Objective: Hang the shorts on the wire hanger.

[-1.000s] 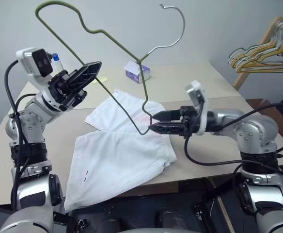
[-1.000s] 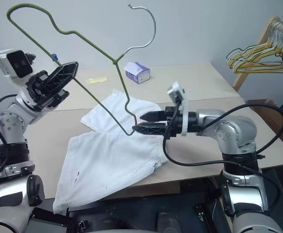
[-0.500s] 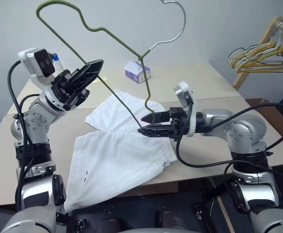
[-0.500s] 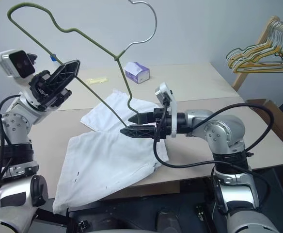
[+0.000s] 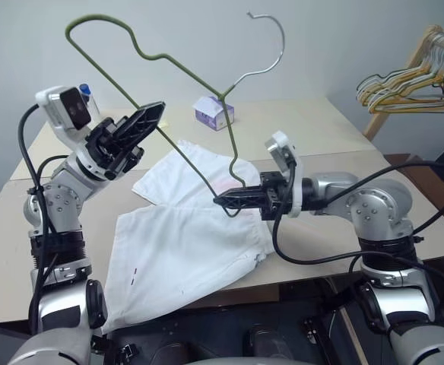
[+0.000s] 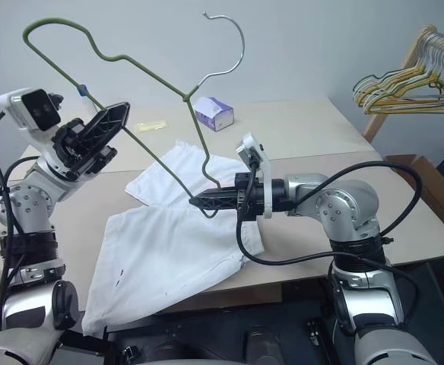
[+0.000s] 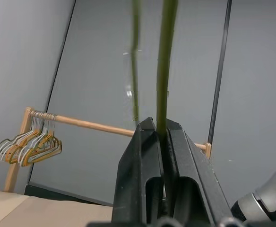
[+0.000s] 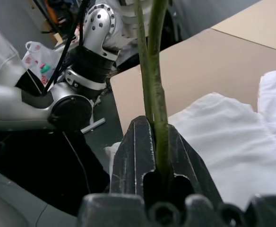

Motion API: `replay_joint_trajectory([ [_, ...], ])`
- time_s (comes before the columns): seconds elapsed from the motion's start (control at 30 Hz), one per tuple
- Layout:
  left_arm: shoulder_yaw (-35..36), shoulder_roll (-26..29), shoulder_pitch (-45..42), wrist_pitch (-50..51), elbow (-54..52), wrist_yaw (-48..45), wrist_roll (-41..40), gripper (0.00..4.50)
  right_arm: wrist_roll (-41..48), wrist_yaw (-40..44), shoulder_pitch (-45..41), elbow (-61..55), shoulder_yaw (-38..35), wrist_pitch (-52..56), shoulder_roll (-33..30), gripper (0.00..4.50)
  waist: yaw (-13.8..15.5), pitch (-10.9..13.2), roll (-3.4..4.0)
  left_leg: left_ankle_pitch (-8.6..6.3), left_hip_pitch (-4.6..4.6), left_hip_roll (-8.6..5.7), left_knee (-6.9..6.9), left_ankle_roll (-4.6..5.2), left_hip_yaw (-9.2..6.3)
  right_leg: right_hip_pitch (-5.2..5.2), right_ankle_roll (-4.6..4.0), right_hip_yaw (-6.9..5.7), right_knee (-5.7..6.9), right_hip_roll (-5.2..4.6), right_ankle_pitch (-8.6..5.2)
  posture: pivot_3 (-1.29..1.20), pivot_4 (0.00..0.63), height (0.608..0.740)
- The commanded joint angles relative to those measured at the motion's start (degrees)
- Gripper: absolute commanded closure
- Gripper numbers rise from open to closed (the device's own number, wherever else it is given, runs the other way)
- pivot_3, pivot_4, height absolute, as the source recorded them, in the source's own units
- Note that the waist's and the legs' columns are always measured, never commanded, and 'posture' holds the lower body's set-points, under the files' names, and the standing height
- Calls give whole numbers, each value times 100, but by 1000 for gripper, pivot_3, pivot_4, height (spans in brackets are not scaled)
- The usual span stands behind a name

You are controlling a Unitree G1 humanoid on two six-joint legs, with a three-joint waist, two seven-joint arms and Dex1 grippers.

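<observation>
Both hands grip the hanger [image 5: 178, 62], held up in the air over the counter [image 5: 344, 129]. Left hand [image 5: 155, 112] pinched tight on one straight olive side, fingers angled upward. Right hand [image 5: 223, 201] pinched on the low bend of the wire, pointing level toward the left arm. Hook up top, near the wall. Shorts [image 5: 188, 247] lie flat on the counter under the hanger, one edge draped off the front. Tissue box [image 5: 214, 112] behind them. Hanger bunch [image 5: 408, 82] on a wooden rack at far right.
</observation>
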Motion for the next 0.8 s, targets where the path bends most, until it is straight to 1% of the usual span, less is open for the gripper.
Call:
replay_joint_trajectory([
  [0.03, 12, 68, -9, -165, -177, -67, 99, 4232, 93, -35, -122, -75, -115, -16, -42, 4486, 0, 0, 0, 0, 0, 1, 0, 0, 0, 0, 0, 0, 0, 1, 0, -135, 0, 740],
  [0.07, -33, 64, 12, -204, -185, -18, 177, 3954, 96, -58, -114, -79, -128, -15, -36, 4500, 0, 0, 0, 0, 0, 0, 0, 0, 0, 0, 0, 0, 0, 0, 0, -135, 0, 740],
  [0.1, -86, 56, 27, -220, -174, 34, 260, 3803, 109, -85, -107, -83, -148, -14, -24, 4500, 1, 0, 0, 0, 0, 0, 0, 0, -1, 0, 0, 0, 0, 1, 0, -134, 0, 740],
  [0.2, -323, 40, 86, -299, -96, 256, 671, 2830, 212, -158, -112, -102, -272, -41, 16, 4500, 1, 0, 0, 0, 0, 0, 0, 0, 0, 0, 0, 0, -1, 0, 0, -137, 0, 740],
  [0.3, -702, 201, 96, -104, -127, 499, 1102, 1760, 289, -243, -123, -141, -370, -52, 37, 4500, 8, 0, 0, 0, -1, 0, 0, 0, 0, 0, 0, -1, 0, 1, 0, -140, 0, 740],
  [0.33, -829, 237, 120, -43, -202, 585, 1221, 1479, 300, -265, -119, -173, -397, -59, 33, 4500, 5, 0, 0, 0, -1, 0, 0, 0, 0, -1, 0, -1, -1, 1, 0, -142, 0, 740],
  [0.47, -1063, 201, 286, -40, -413, 1122, 1608, 195, 466, -504, -121, -112, -770, -60, 58, 4500, 4, 0, 0, -1, -2, 0, 0, 1, 0, -3, 0, 1, -2, 0, 0, -146, 0, 740],
  [0.5, -1066, 208, 341, -76, -421, 1172, 1664, 33, 507, -578, -105, -82, -871, -28, 33, 4500, 5, 0, 0, -1, -2, 0, 0, 1, 0, -3, 0, 1, -1, 0, 0, -147, 0, 740],
  [0.63, -820, 232, 492, -164, -479, 1571, 1779, 33, 815, -1110, 56, 113, -1502, 459, -247, 4500, 6, 1, 2, -2, -1, 2, 0, 3, 2, -4, -1, 3, 0, 0, 1, -147, 0, 740],
  [0.73, -832, 454, 736, -504, -681, 1292, 1979, 33, 1068, -1340, 290, 246, -1943, 944, -671, 4500, 21, 1, 2, -3, -3, 1, 0, 5, 2, -4, -2, 1, -2, -2, 1, -149, 0, 740],
  [0.8, -1168, 760, 922, -743, -817, 1070, 2400, 33, 1137, -1383, 563, 356, -2126, 1351, -1090, 4500, 23, 2, 3, -5, -4, 1, -1, 7, 3, -5, -2, 0, -6, -1, 1, -149, 0, 740],
])
